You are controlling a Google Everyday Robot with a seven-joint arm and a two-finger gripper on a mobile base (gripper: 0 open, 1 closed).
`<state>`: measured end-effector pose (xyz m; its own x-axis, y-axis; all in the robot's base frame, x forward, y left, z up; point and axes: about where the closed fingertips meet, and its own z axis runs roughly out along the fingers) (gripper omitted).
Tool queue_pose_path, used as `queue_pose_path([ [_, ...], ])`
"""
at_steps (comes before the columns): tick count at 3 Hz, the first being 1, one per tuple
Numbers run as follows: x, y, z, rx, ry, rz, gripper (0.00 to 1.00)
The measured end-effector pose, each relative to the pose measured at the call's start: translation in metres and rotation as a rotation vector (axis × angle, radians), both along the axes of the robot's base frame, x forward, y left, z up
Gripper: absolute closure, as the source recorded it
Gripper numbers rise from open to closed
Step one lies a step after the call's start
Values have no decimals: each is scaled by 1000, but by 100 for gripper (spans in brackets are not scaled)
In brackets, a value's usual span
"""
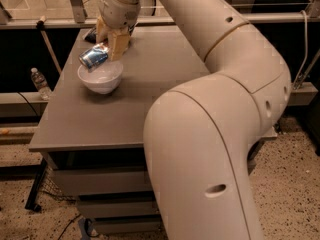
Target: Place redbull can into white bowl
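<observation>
The redbull can [93,57] is blue and silver and lies tilted on its side, held just above the far rim of the white bowl [101,77]. The bowl stands on the grey table [125,104] near its left edge. My gripper [108,44] reaches down from the big cream arm at the top of the view and is shut on the right end of the can. The can's left end is about level with the bowl's left rim.
A dark object [90,34] lies on the table behind the gripper. A clear plastic bottle [40,82] stands on a grey ledge to the left of the table. My arm [215,134] covers the table's right part. A metal rail [280,18] runs behind.
</observation>
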<state>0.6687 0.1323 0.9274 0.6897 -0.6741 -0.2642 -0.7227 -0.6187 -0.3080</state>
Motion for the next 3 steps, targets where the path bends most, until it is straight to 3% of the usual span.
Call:
queue_pose_path([
  [2,-3,-4,-5,-11,16,-7,100],
  [3,1,0,-7,0,5,-10,85],
])
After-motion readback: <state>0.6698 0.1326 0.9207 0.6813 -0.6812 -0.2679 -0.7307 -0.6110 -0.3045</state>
